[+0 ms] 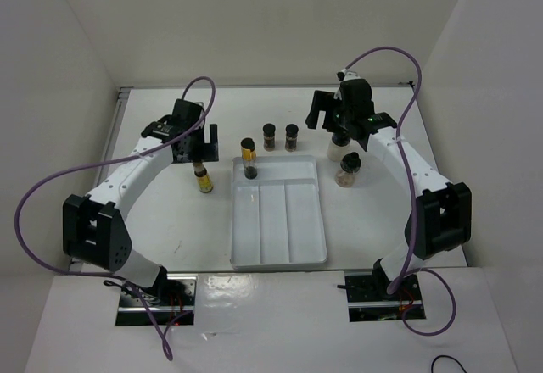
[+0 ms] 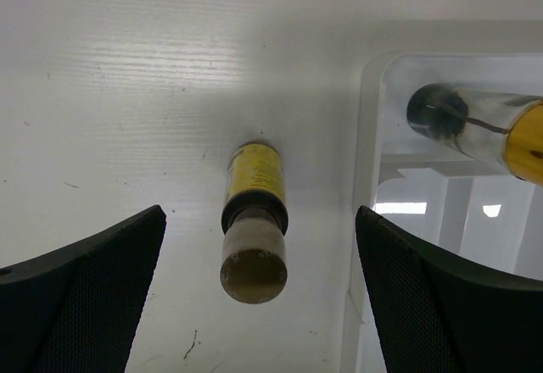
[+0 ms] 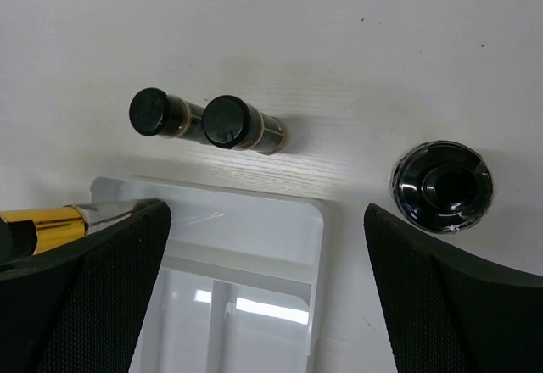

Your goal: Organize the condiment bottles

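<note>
readable text: none | yellow bottle [image 2: 254, 178] label: blurred (no letters made out) | numbers: none

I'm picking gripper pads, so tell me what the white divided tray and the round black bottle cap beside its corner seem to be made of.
The white divided tray looks like glossy moulded plastic: rounded corners and bright reflections on its floor. The round black bottle cap looks like shiny hard plastic, judging by its ring-shaped highlights, though a film wrap is possible.

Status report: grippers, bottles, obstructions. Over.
Left gripper open over loose yellow bottle. Right gripper open, empty. Second yellow bottle in tray, five outside. No obstruction seen.
</note>
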